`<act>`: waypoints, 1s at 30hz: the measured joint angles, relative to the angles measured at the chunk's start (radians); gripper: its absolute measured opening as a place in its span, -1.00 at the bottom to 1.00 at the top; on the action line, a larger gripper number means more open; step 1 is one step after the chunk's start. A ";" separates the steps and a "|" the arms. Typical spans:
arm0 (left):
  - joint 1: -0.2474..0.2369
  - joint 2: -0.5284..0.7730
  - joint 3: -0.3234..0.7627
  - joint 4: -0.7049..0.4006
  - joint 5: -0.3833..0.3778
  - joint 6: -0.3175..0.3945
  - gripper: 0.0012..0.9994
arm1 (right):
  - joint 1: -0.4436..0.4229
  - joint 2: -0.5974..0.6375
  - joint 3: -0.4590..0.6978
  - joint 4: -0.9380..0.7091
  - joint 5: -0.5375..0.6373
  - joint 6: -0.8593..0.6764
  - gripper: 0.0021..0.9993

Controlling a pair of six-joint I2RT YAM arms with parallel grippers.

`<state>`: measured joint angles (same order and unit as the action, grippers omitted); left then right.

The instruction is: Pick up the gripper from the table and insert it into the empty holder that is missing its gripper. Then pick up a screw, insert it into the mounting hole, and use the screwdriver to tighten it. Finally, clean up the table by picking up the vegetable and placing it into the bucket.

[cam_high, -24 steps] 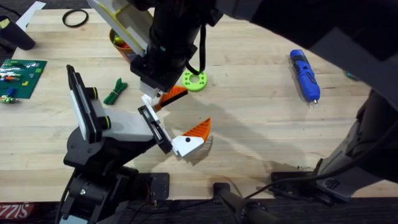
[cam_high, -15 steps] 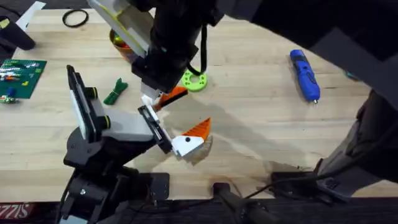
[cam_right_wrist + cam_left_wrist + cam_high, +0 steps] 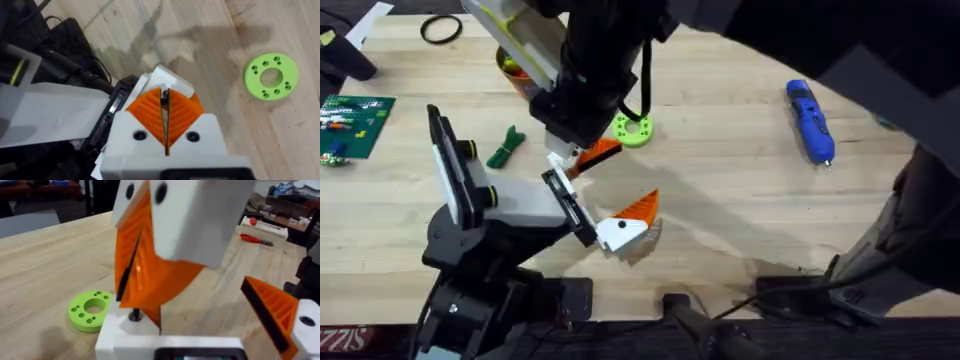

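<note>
One arm's fingers [image 3: 165, 117] stay pinched shut on the screw [image 3: 592, 155], at the mounting hole; left fingers' state unclear.

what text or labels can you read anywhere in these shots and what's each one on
"ZZIS": white letters as they show on the red strip at the overhead view's lower left edge; cut off by the frame, so probably part of a longer word.
Blue pen-shaped screwdriver: black marks on its body, too small to read.
Green flat board at the table's left edge: small coloured bits, no legible text.
Wrist views: no text.
</note>
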<state>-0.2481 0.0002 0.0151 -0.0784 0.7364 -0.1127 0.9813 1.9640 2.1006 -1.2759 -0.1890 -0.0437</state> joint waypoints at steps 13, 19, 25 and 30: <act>0.000 0.000 0.000 0.000 0.000 0.000 0.97 | 0.000 0.000 0.000 -0.021 0.000 0.007 -0.99; 0.000 0.000 0.000 0.000 0.000 0.000 0.97 | 0.000 0.005 0.000 -0.023 0.000 0.007 -0.99; 0.000 0.001 0.000 0.000 -0.001 -0.006 0.97 | 0.000 0.024 0.000 -0.019 -0.003 0.008 -0.99; 0.000 0.001 0.000 0.000 0.000 -0.008 0.97 | 0.000 0.024 0.000 -0.019 -0.003 0.007 -0.99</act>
<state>-0.2481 0.0010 0.0151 -0.0788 0.7361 -0.1204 0.9817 1.9881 2.1006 -1.2953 -0.1917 -0.0364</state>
